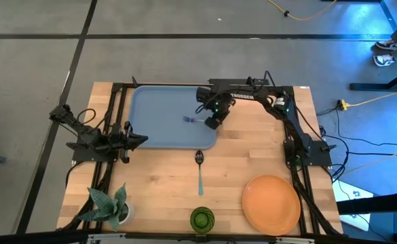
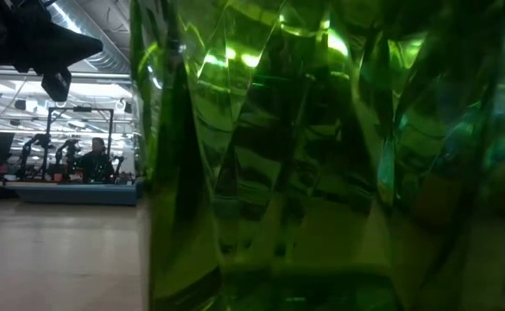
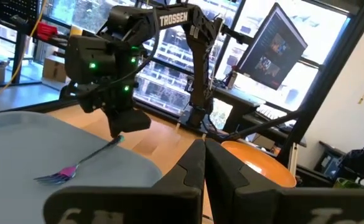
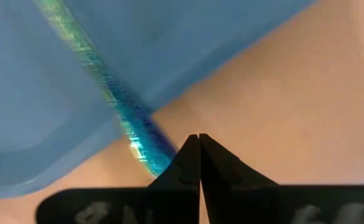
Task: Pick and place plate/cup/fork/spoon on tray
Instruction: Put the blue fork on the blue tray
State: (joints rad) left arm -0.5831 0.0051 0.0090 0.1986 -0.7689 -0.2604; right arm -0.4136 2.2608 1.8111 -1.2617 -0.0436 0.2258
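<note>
Blue-grey tray (image 1: 150, 122) holds the fork (image 1: 194, 120), handle end poking toward its rim. Right gripper (image 1: 212, 123) sits just beside that handle, fingers pressed together and seemingly holding nothing; lifting away carelessly could clip the handle and flick the fork off.

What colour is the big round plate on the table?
Orange. The plate shows best in the high view.

Two dark jointed arms, green indicator lights, white TROSSEN lettering, black cables.
</note>
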